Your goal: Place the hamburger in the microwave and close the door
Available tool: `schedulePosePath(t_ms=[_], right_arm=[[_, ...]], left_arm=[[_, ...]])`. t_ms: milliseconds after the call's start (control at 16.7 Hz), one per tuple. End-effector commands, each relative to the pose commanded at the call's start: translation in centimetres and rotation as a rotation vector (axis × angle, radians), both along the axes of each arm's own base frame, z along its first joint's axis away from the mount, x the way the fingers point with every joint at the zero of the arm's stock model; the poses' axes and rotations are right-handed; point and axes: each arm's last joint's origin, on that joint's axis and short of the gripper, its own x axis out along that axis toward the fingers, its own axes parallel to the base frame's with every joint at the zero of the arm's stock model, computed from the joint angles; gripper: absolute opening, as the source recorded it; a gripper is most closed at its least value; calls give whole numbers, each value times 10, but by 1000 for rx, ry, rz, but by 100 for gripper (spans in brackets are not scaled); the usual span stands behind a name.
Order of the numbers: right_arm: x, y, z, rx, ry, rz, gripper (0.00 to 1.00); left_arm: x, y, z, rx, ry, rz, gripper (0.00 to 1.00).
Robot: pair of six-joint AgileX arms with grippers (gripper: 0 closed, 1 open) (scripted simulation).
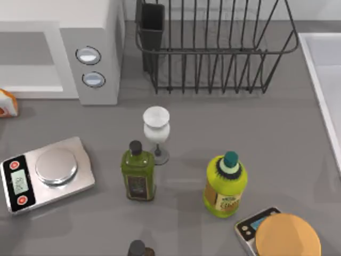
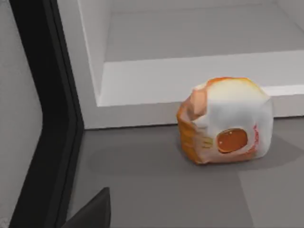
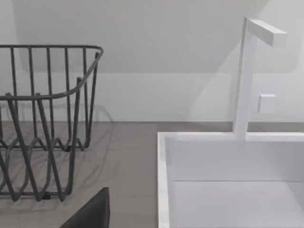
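A: Reaching comes first, as I judge it: the small rounded orange-tan hamburger in its white wrapper sits on the grey bench untouched, so the step in hand is the approach before the grasp.

B: Where is the left claw?

A: A dark finger tip juts into the left wrist view, near the camera and well apart from the hamburger. Whether that left claw is spread or pinched I cannot tell. Nothing is held in what shows.

B: And past the hamburger?

A: Just behind it rises the sill of the big white boxy microwave, with the wide front cavity open beyond. From above, the hamburger sits at the bench's far left edge, right by the microwave front, well to the left of the grey panel with 2 round silvery-blue knobs.

B: The door?

A: A dark upright band beside the cavity may be its edge; I cannot say for sure.

B: The next move?

A: Likely closing in on the hamburger, gripping its soft wrapper without crushing it, then lifting it over the sill into the cavity.

B: The right arm?

A: Parked; its wrist view faces the black wire rack and a white sink. I cannot tell the right claw's state either.
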Motion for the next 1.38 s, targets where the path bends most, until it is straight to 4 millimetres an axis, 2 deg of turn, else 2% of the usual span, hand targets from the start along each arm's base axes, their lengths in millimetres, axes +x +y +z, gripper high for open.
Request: schedulePosePath(t_ms=[300,660,1020,1380], right_arm=[[0,0,0,0,0,0,100],[0,0,0,0,0,0,100],[0,0,0,0,0,0,100],[0,0,0,0,0,0,100]], left_arm=[[-28,-20,-19,-57,97,-50,100],[-28,-23,-20,-61,102,-65,100],[-15,-12,6,7,35,-31,100],[-9,-15,41,12,35,-58,100]])
